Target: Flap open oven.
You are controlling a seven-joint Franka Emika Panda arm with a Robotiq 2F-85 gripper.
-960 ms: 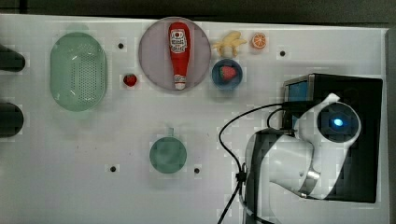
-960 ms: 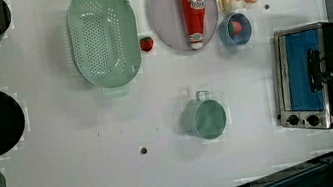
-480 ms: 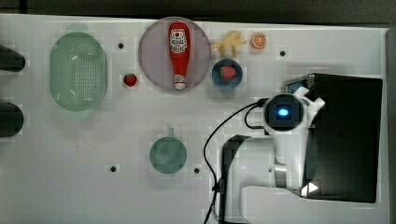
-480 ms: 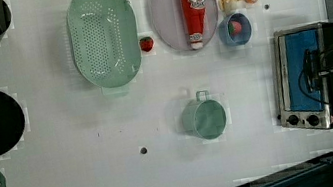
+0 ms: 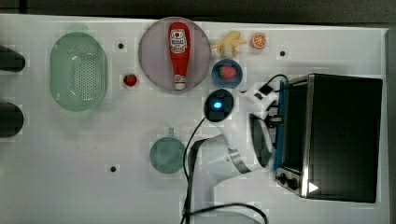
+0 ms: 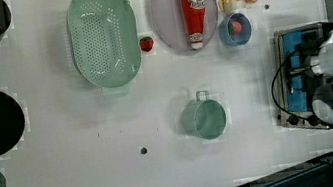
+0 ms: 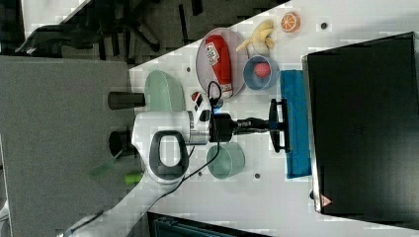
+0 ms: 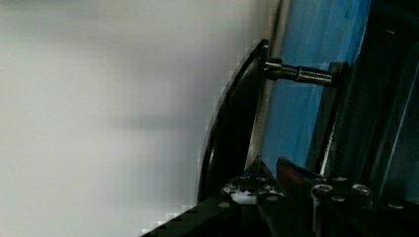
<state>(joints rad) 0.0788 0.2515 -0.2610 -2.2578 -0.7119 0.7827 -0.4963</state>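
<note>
Black fingers of the gripper [image 7: 269,124] are seen nearly closed at the dark bar handle [image 7: 278,125]; whether the handle is actually clamped cannot be told. Behind it, the oven [image 7: 365,123] is stood at the white table's [image 5: 116,196] edge, on the top view's right, its blue-tinted door [image 7: 295,123] partly open.

In the top view, a ketchup bottle [image 5: 179,52] lies on a round plate [image 5: 152,56], a green colander [image 5: 78,71] at its left, a teal cup [image 5: 167,155] nearer.
</note>
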